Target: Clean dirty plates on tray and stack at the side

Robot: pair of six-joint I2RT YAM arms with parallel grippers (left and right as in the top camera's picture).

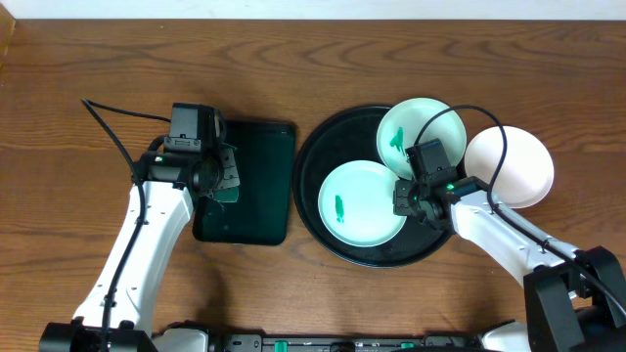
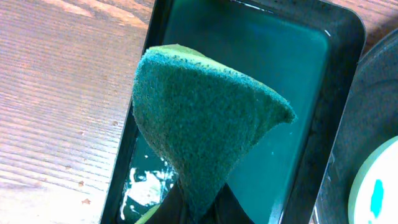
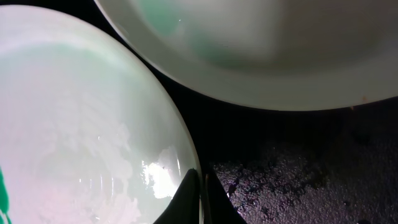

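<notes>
The round black tray (image 1: 328, 230) holds two pale mint plates. The front plate (image 1: 357, 205) has a green smear, and so has the back plate (image 1: 409, 127). A third plate (image 1: 518, 161), white with no smear showing, lies on the table right of the tray. My right gripper (image 1: 403, 198) is shut on the front plate's right rim (image 3: 186, 149); the back plate's rim (image 3: 249, 87) is just beyond. My left gripper (image 1: 223, 176) is shut on a green scouring sponge (image 2: 199, 118) over the rectangular dark green tray (image 2: 298, 74).
The rectangular dark green tray (image 1: 249, 186) lies left of the black tray, with wet streaks in its near corner (image 2: 146, 180). Bare wooden table surrounds both. Cables run from each arm across the table.
</notes>
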